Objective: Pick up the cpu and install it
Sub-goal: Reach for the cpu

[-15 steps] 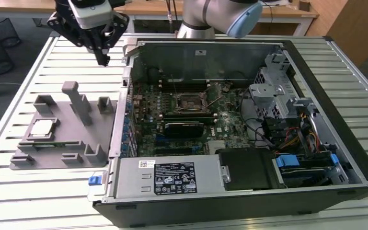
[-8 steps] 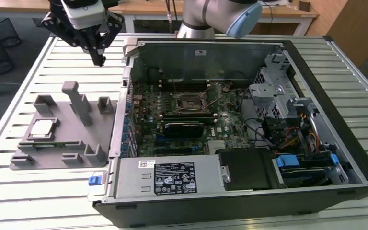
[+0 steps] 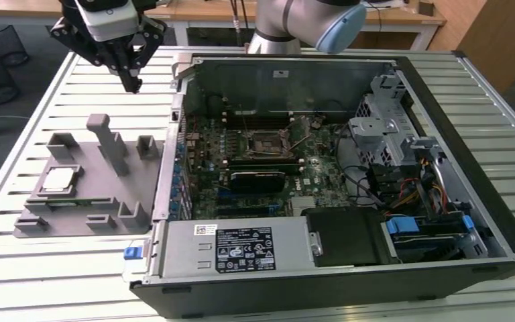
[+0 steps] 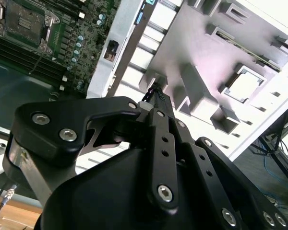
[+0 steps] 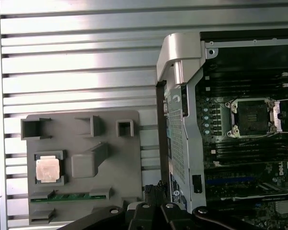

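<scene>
The cpu (image 3: 58, 180) is a small pale silvery square lying flat in a recess of the grey holder block (image 3: 105, 215), left of the open computer case in the exterior view. Both wrist views also show the cpu (image 5: 48, 169) (image 4: 243, 84) in its recess. My gripper (image 3: 134, 86) hangs above the table beyond the holder, well apart from the cpu, its fingers shut together with nothing between them. In the second wrist view the gripper (image 4: 154, 92) points down at the holder's edge. The empty square socket (image 3: 267, 143) (image 5: 252, 117) sits on the motherboard inside the case.
A narrow green circuit strip (image 5: 67, 196) lies in a slot of the holder near the cpu. Grey posts (image 3: 107, 137) rise from the holder. The case's metal wall (image 3: 172, 161) stands between holder and motherboard. Drive cages and cables (image 3: 401, 181) crowd the case's right side.
</scene>
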`<state>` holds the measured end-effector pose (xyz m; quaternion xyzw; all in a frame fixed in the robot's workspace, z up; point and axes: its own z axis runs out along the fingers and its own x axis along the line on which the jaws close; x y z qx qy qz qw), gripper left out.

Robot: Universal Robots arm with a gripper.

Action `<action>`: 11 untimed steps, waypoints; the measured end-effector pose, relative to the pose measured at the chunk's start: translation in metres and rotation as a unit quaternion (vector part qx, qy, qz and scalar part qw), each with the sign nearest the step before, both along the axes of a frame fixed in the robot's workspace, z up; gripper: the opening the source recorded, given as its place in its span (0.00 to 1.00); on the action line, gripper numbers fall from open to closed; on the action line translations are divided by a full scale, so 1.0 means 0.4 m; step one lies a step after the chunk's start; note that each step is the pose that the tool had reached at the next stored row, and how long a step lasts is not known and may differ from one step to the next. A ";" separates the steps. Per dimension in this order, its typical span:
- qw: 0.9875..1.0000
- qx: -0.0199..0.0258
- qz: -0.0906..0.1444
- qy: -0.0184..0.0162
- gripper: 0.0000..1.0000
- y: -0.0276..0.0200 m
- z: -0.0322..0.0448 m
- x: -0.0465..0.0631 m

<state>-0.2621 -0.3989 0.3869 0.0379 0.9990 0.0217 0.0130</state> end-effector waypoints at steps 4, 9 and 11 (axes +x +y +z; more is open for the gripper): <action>1.000 0.000 0.000 0.000 0.11 0.000 -0.001 -0.008; 1.000 0.000 0.000 0.000 0.11 0.000 -0.002 -0.019; 1.000 0.000 0.000 0.000 0.11 0.000 -0.002 -0.024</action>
